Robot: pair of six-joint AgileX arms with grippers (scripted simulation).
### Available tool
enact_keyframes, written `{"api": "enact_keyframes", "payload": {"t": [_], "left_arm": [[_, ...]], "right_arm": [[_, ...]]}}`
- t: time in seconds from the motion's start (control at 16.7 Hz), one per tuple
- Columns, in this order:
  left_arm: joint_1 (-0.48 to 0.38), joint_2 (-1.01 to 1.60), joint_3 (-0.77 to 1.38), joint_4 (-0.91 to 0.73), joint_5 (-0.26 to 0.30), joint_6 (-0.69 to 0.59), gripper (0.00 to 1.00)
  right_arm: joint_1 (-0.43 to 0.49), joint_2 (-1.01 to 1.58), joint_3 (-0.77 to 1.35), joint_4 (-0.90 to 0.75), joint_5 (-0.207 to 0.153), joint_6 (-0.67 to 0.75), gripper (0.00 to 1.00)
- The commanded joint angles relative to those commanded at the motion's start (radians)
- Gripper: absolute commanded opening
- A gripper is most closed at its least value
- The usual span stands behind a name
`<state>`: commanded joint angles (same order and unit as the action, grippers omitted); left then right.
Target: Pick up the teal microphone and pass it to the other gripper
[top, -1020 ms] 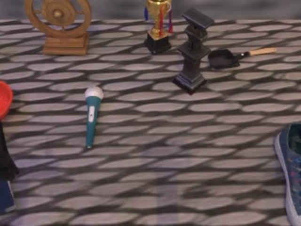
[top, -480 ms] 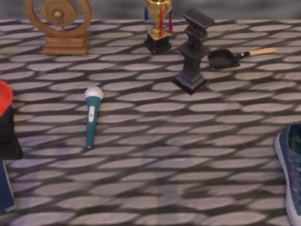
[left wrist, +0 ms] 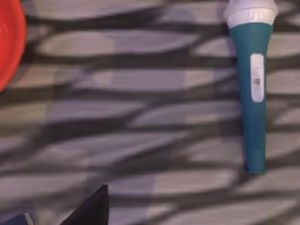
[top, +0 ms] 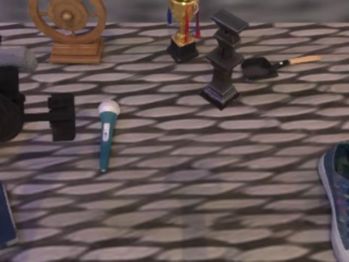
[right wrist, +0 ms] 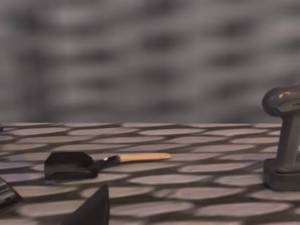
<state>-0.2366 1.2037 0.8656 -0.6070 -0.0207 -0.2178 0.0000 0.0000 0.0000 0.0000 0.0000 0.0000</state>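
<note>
The teal microphone (top: 106,136) lies flat on the table's left half, white head toward the back. The left wrist view looks straight down on the microphone (left wrist: 253,89), with its white switch strip facing up. My left gripper (top: 61,116) hovers just left of the head and touches nothing. Only one of its black fingertips (left wrist: 93,208) shows, set well off to one side, with bare table beside it. The other gripper, on my right arm, is outside the top view. Its wrist view shows a single fingertip (right wrist: 96,206) low over the table.
A wooden wheel (top: 68,27), a gold trophy (top: 184,27), a black pedestal (top: 223,60) and a black scoop with a wooden handle (top: 262,67) stand along the back. A blue shoe (top: 338,185) lies at the right edge, a blue book (top: 6,221) at the front left, a red bowl (left wrist: 9,42) left of the microphone.
My left arm has swung up from the front left edge to beside the microphone's head, and it now covers the red bowl in the top view. The microphone has not moved.
</note>
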Motion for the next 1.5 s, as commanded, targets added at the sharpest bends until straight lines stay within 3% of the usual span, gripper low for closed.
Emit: {"api": "enact_keyframes", "payload": {"t": [0.36,0.72,1.14,1.5], "left_arm": [[-0.098,0.514,0.357,-0.246,-0.007,-0.088,1.0],[-0.144,0.72,0.536,-0.349,-0.01,-0.131,1.0],[-0.14,0.73,0.526,-0.332,-0.01,-0.128,1.0],[-0.136,0.866,0.429,-0.087,-0.008,-0.121,1.0]], "right_arm": [[0.0,0.0,0.0,0.0,0.0,0.0,1.0],[0.0,0.0,0.0,0.0,0.0,0.0,1.0],[0.0,0.0,0.0,0.0,0.0,0.0,1.0],[0.0,0.0,0.0,0.0,0.0,0.0,1.0]]}}
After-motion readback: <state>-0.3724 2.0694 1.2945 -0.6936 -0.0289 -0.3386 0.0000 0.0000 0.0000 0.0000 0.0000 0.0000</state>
